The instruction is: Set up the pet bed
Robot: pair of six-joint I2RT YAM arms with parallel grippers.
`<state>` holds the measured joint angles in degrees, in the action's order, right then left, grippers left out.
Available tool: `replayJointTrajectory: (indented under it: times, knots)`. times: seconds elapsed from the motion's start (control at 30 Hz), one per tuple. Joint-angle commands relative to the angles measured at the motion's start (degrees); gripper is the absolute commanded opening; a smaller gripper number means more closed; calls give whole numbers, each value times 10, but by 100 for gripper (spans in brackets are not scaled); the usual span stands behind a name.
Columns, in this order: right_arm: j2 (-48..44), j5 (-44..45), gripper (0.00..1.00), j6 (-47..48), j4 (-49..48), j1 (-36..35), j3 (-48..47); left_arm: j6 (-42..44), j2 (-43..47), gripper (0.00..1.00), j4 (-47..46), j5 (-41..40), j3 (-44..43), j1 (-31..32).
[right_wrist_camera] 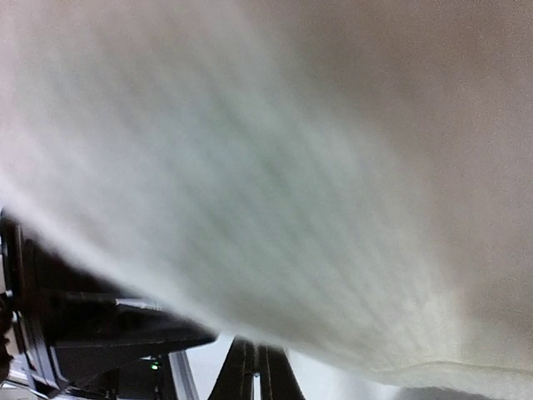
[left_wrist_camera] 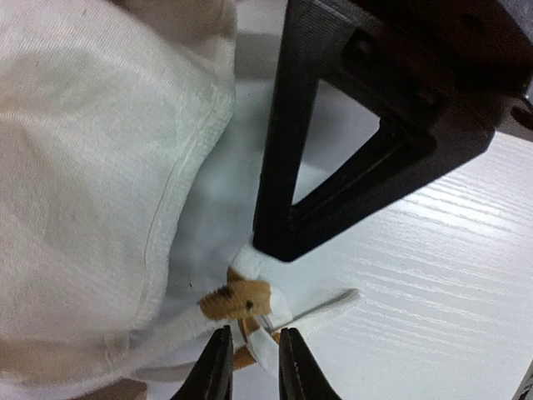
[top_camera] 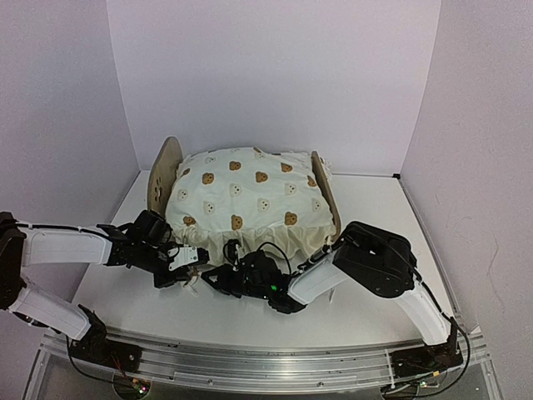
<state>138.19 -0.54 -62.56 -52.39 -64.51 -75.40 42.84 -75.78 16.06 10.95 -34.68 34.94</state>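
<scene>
The bedding (top_camera: 250,196) hides most of your pet bed (top_camera: 164,172); the left hand (left_wrist_camera: 255,333) is cut off at 6 o'clock.

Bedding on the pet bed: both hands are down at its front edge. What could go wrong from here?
The left hand is open, with a tie of the bedding loose by its fingertips; it may slip out as they close. The right hand, shut, sits close beside it, so the two could bump. Pulling forward could drag the bedding off the pet bed.
</scene>
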Motion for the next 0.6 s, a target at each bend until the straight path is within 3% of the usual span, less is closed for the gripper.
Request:
replayJointTrajectory:
  times: [0.0,0.13,0.3,0.43,0.57]
  knots:
    - [-40,13,0,32,34,3,3,45,64,37,72,-16,-12,-2]
    - [-38,17,0,28,38,1,4,93,153,57,155,40,-17,-3]
    - [-39,16,0,33,45,0,1,181,198,67,218,162,-26,2]
    - [-49,21,0,45,57,-1,3,165,72,64,203,133,-59,52]
    - [-58,25,0,59,65,-2,5,202,-33,58,162,81,-82,57]
